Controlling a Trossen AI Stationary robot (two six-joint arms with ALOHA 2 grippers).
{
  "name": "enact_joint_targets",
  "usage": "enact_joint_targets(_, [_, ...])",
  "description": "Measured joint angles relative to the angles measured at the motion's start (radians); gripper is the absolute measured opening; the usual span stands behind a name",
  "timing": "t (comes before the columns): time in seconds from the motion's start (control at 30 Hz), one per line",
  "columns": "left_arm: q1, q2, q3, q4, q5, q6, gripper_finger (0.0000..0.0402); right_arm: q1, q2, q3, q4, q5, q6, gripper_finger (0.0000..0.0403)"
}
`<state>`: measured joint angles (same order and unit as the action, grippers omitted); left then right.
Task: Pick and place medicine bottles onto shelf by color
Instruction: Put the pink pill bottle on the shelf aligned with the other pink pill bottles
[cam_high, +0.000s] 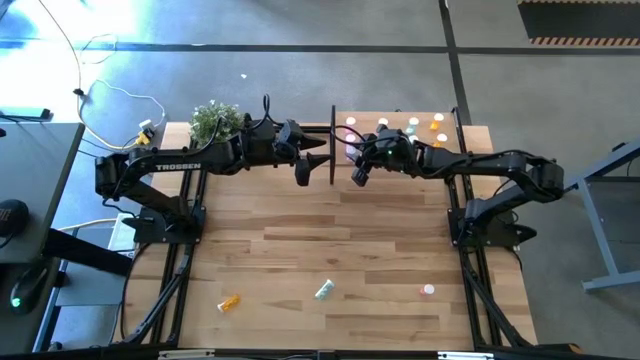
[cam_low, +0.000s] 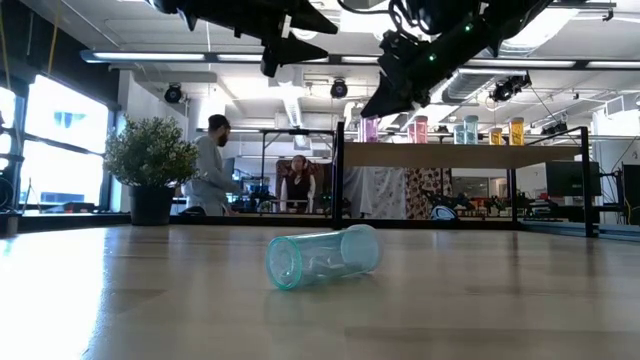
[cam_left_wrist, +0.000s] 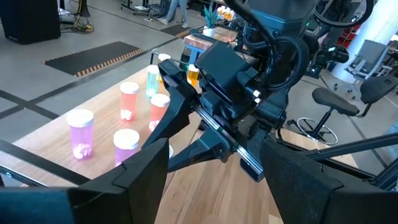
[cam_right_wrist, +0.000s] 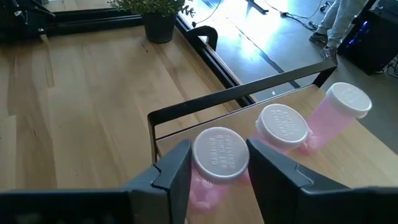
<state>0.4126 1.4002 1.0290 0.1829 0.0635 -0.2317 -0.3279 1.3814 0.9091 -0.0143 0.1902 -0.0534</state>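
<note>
My right fingers (cam_right_wrist: 217, 171) straddle a white-capped pink bottle (cam_right_wrist: 219, 155) at the shelf (cam_right_wrist: 348, 168) corner, pads close but contact unclear. Two more pink bottles (cam_right_wrist: 283, 127) stand beside it. The black frame rail (cam_right_wrist: 236, 94) crosses just ahead. My left fingers (cam_high: 303, 172) hang open beside the upright panel (cam_high: 332, 145). "TROSSEN" reads on my left arm (cam_high: 178, 166). Three bottles lie on the table (cam_high: 300, 240): orange (cam_high: 229, 301), green (cam_high: 324, 289), pink (cam_high: 428, 290).

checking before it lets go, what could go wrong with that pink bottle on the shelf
The right end effector straddles a pink bottle standing close to two other pink bottles; opening or pulling back carelessly could knock them over. It also sits near the shelf frame edge, so a nudge might tip it off. The left end effector hangs close by.
</note>
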Motion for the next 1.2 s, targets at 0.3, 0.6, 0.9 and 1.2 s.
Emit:
enact_joint_targets(0.3, [0.0,0.0,0.0,0.0,0.0,0.0,0.0241,0.0,0.0,0.0,0.002,0.057,0.001,0.0164])
enact_joint_targets(0.6, [0.0,0.0,0.0,0.0,0.0,0.0,0.0241,-0.001,0.0,0.0,0.003,0.046,0.008,0.0165])
enact_joint_targets(0.9, [0.0,0.0,0.0,0.0,0.0,0.0,0.0241,-0.013,0.0,0.0,0.004,0.037,0.0,0.0165])
enact_joint_targets(1.2, [0.0,0.0,0.0,0.0,0.0,0.0,0.0241,-0.002,0.0,0.0,0.004,0.036,0.001,0.0165])
